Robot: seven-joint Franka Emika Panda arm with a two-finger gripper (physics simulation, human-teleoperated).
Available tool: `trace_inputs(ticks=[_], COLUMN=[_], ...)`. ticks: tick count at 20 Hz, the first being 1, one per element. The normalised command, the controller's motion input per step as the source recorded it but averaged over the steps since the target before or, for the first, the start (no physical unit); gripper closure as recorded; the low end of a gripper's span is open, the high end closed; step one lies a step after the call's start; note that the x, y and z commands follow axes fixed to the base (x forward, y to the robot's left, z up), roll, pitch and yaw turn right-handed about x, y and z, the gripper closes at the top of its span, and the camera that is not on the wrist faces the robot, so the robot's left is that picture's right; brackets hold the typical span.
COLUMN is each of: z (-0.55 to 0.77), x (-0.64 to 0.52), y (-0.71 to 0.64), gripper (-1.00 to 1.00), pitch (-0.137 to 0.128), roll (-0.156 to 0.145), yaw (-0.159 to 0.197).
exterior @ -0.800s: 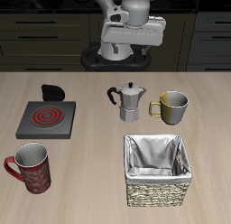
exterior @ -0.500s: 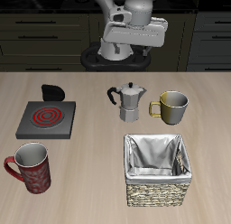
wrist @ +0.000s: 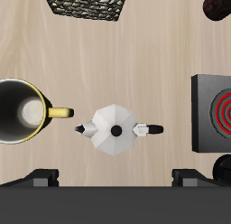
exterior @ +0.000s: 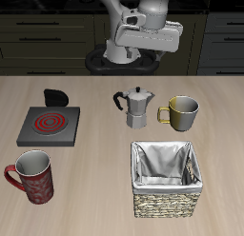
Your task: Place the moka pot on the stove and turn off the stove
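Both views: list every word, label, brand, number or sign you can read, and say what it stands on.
None. No readable text shows on the moka pot, the stove, either mug, the basket or the gripper. The stove bears only red concentric rings, not writing.

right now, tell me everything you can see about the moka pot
The moka pot is small, silver and faceted, with a metallic look, a narrow waist, a black lid knob, a black side handle and a pointed spout on the opposite side. Its lid is shut. It stands upright on the wooden table, between the stove and the olive mug, touching neither. Nothing grips it: the gripper hangs high above, behind it.
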Motion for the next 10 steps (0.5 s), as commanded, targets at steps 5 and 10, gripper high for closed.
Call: trace_inputs(ticks=[5, 10], z=[-0.05, -0.13], x=[-0.02, 0.00], y=[0.02, -0.04], gripper=[-1.00, -1.00], pitch=[0.007, 0.008], roll=[0.038, 0.036], yaw=[-0.027, -0.017])
